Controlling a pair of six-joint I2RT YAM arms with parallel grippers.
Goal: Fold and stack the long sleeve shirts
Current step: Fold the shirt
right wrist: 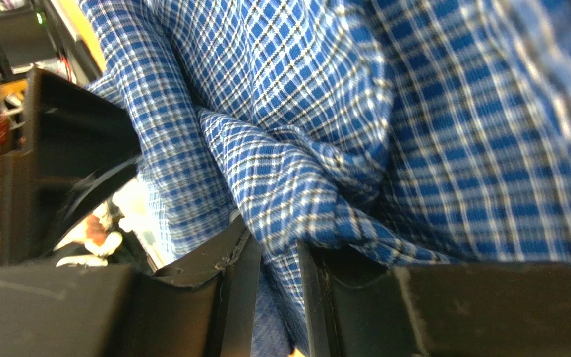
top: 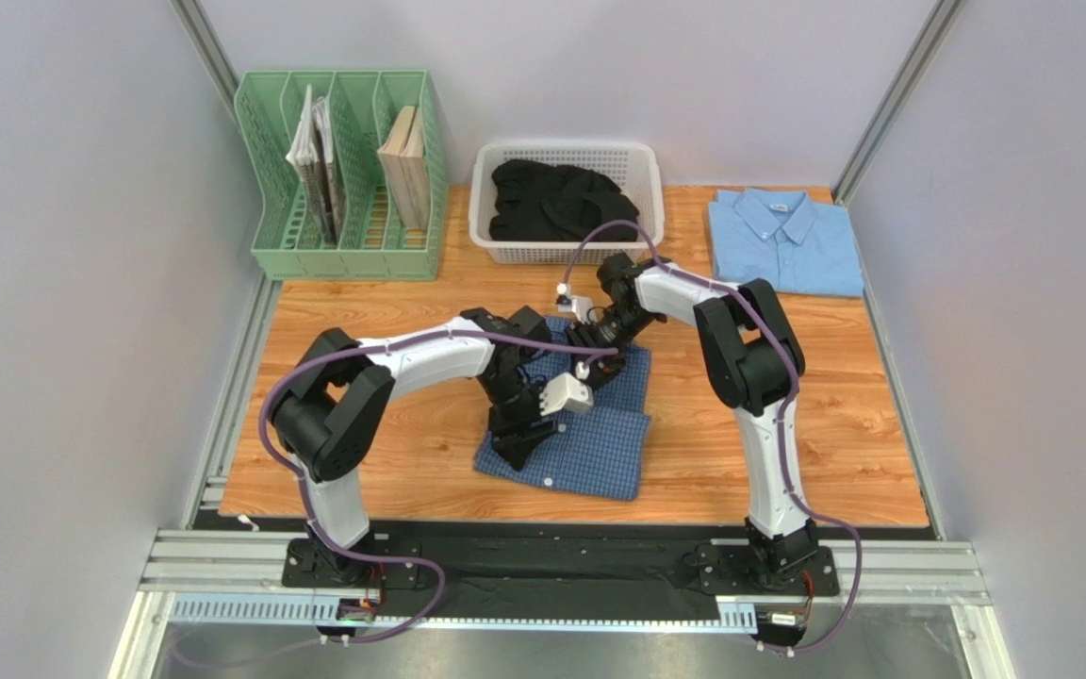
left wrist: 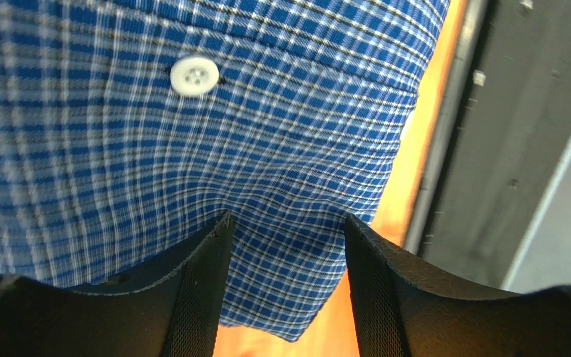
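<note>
Where the right gripper [right wrist: 273,290] narrows, its 2 fingers are part open around a bunched fold of the dark blue checked shirt [top: 594,442], near that shirt's middle. The left gripper [left wrist: 285,275] has its 2 fingers spread apart, tips down on the same cloth near a white button [left wrist: 195,75], gripping nothing. The checked shirt lies partly folded mid-table [top: 860,425]. The light blue shirt [top: 785,241] lies folded at the far right corner, beside a white basket [top: 563,252] of dark clothes [top: 563,198].
</note>
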